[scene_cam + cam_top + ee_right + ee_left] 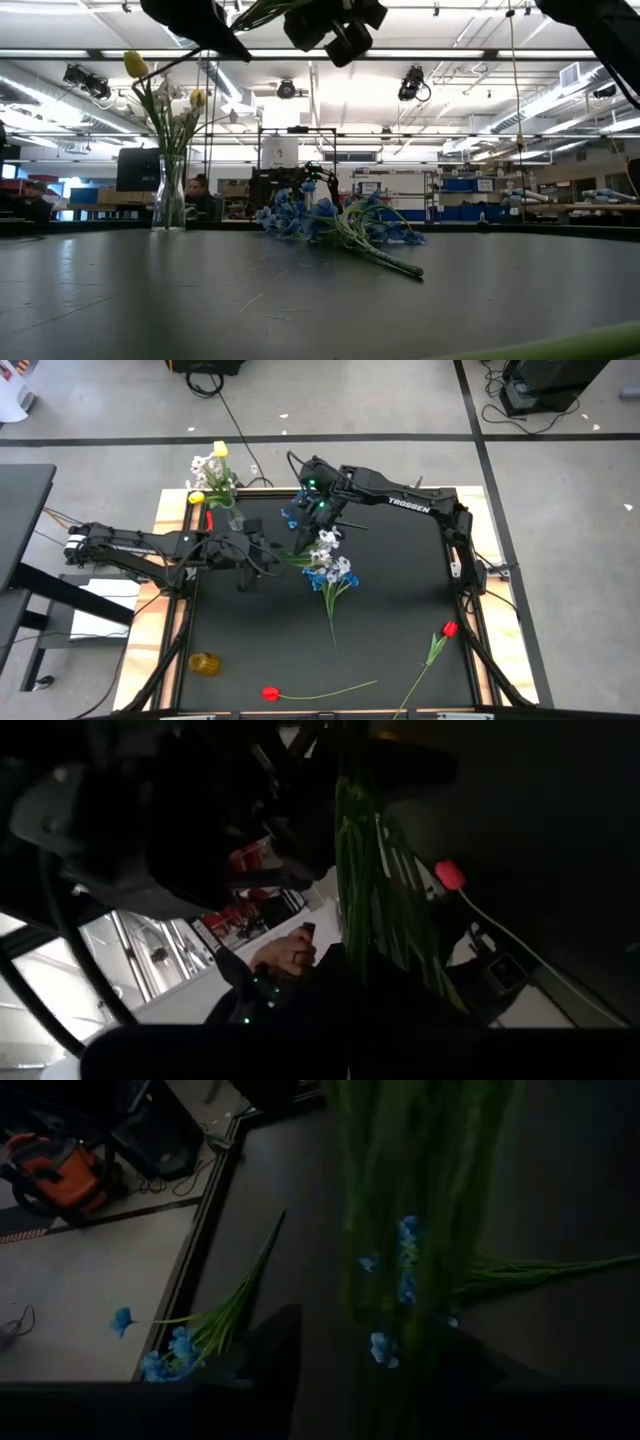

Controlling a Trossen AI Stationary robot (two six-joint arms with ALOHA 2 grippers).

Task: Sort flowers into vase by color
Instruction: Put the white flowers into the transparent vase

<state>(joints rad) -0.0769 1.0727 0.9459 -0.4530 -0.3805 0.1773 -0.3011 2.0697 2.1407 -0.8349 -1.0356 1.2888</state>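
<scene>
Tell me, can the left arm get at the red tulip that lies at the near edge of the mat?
Probably yes. The red tulip lies in the open on the left arm's side with nothing over it. But the left gripper seems busy with a green stem, so it must first let that go.

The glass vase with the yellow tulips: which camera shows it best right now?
The low view: the glass vase stands upright in full side profile, stems and yellow tulips clear of the arms. The high view shows it only from above, at the table's far-left corner. Neither wrist view shows it.
</scene>
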